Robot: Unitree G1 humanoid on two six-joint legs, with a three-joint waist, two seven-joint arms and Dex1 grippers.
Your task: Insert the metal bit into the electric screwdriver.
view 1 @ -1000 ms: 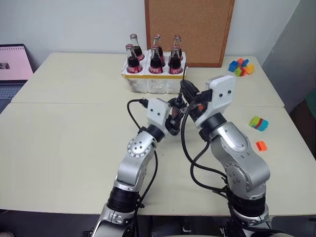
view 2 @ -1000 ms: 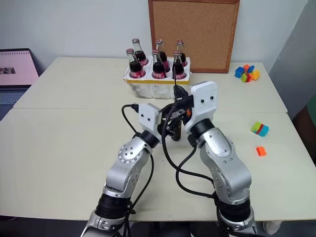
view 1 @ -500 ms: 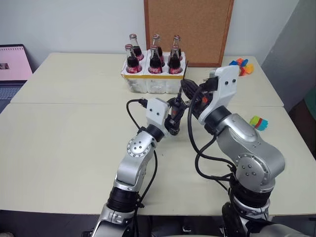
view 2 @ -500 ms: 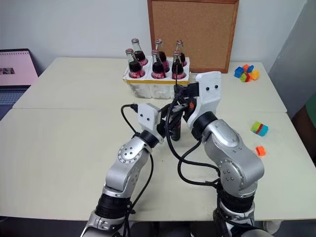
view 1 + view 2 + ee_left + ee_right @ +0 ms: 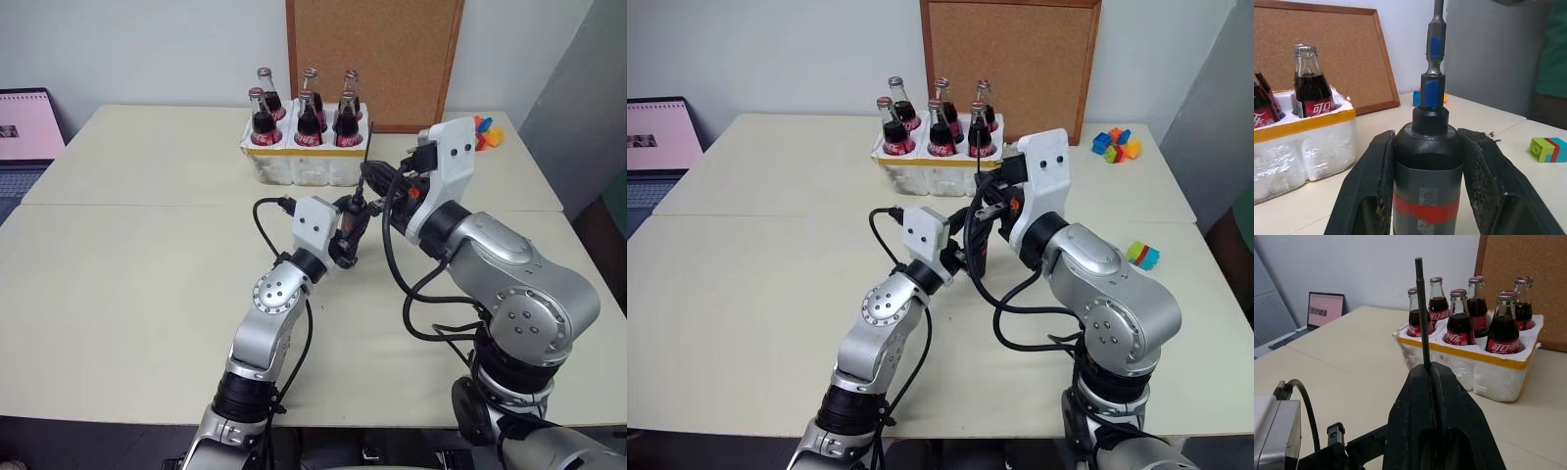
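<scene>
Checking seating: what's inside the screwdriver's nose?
The bit stands in the screwdriver nose, blue-marked shank showing. How deep it sits is hidden inside.

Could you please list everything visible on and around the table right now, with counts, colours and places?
Black pen-shaped electric screwdriver: one, red band, upright in left claw.
Thin dark-grey metal bit: one, held in right claw, lower end at the screwdriver's nose.
Glass cola bottles: six, dark with red labels, in crate.
White foam crate: one, yellow stripe, table's far middle.
Cork board: one, brown, against wall.
Toy bricks: multicoloured, one pile at table's far right corner, one at right edge.
Laptop: one, pink screen, far left.
Table: beige.
Left claw: partly open.
Right claw: shut.
</scene>
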